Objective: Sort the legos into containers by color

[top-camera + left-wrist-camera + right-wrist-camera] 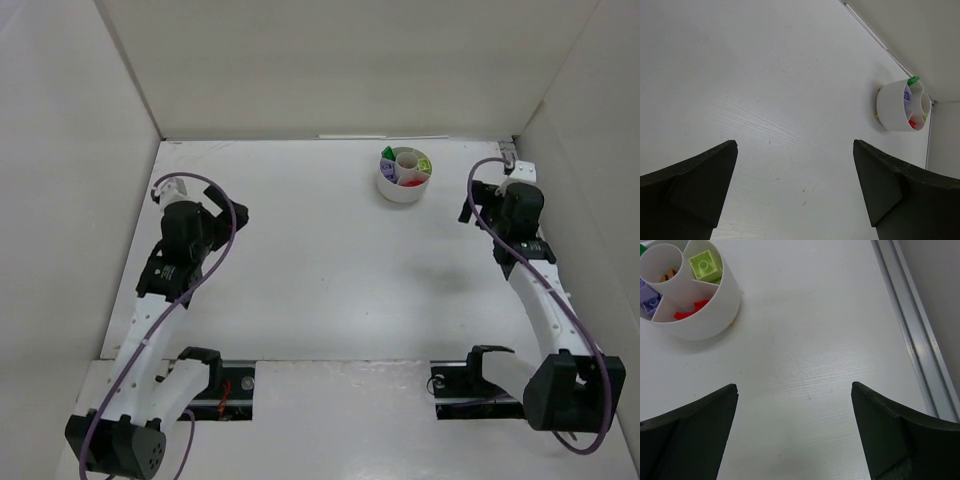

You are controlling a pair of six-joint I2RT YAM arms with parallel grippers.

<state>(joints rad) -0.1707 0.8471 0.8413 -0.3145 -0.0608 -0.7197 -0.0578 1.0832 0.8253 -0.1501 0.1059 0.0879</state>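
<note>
The round white dish (400,189) stands at the far right of the table, with wedge compartments around a central cup. It holds a dark green lego (386,152), a lime lego (424,163), red legos (410,182) and lavender legos (386,168). In the right wrist view the dish (710,315) shows a lime brick (704,265), red pieces (690,311), a lavender brick (650,301) and orange-brown bits (667,275) in the cup. The left wrist view shows the dish (890,107) far off. My left gripper (795,150) is open and empty. My right gripper (794,390) is open and empty, right of the dish.
White walls enclose the table on the left, back and right. A metal rail (912,325) runs along the right wall's foot beside my right gripper. A tiny orange speck (732,323) lies at the dish's base. The arm bases sit at the near edge.
</note>
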